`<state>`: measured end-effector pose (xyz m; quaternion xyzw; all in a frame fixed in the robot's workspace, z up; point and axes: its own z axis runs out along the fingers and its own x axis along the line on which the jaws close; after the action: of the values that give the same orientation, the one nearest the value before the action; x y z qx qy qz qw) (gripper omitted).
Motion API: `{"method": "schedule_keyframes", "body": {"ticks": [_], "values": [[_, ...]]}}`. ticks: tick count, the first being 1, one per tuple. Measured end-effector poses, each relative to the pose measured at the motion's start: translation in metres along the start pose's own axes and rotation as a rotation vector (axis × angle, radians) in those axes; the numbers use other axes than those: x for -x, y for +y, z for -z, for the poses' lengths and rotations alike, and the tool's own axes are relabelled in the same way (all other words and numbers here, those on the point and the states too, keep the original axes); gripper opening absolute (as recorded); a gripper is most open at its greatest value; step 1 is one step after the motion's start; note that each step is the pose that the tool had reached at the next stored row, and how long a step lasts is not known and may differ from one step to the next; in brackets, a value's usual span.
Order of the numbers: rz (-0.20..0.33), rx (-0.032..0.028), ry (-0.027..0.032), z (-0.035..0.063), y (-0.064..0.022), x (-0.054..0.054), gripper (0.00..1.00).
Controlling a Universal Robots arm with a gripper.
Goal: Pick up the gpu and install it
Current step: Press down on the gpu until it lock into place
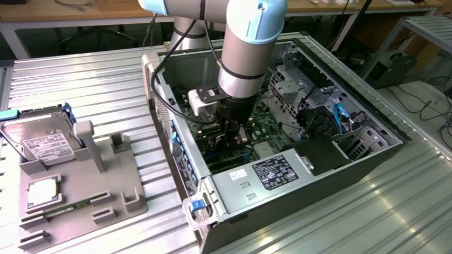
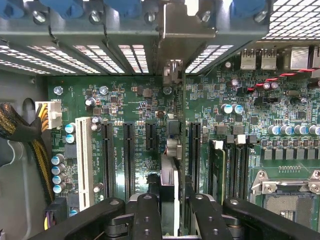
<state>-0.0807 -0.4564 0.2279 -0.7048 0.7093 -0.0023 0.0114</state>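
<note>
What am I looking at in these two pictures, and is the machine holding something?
The exterior view, from a camera off the machine, shows a robot arm reaching down into an open computer case on a ridged metal table. On the exterior view's left, a grey holder carries a hard drive. The wrist view comes from a camera on the arm itself, looking past its black fingers at the green motherboard. The gripper clasps the gpu, seen edge-on, just over the motherboard's slots; its metal bracket stands at the case's slotted rear wall.
</note>
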Motion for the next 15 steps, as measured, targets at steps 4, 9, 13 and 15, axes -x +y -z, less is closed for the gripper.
{"method": "schedule_keyframes", "body": {"ticks": [4, 9, 13, 15], "values": [[0.0, -0.001, -0.0022, -0.0009, -0.0002, 0.001, 0.28], [0.0, -0.0001, 0.0009, 0.0067, -0.0001, 0.001, 0.41], [0.0, -0.0012, 0.0042, 0.0241, -0.0005, 0.001, 0.41], [0.0, -0.0021, 0.0045, 0.0333, -0.0006, 0.001, 0.41]]}}
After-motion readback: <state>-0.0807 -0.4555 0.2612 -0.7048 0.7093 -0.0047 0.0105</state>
